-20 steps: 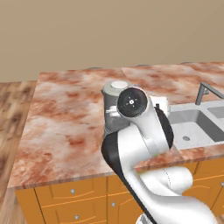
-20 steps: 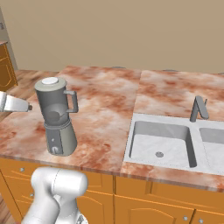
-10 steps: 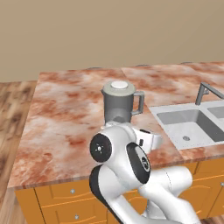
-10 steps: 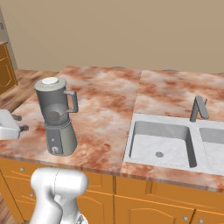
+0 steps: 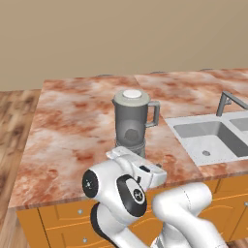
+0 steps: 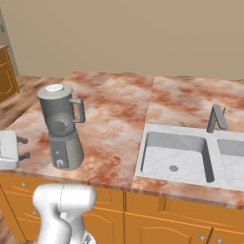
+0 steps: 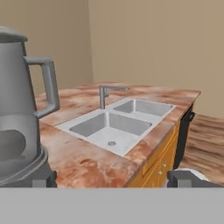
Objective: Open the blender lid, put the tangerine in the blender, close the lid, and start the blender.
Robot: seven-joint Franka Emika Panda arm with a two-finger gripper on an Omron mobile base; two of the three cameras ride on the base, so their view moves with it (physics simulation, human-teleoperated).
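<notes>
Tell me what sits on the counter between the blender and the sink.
Nothing: between the blender and the sink there is only bare marbled countertop, as the right base view shows. The left base view agrees.

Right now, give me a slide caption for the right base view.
Lidded blender at the counter's front left, sink to its right, gripper open beside the blender's base.

walls plain beige (image 5: pixel 121 34); floor wood planks (image 5: pixel 12 126); counter pink marble (image 5: pixel 72 121); cabinets orange (image 6: pixel 181 221); sink grey (image 6: pixel 178 152)
</notes>
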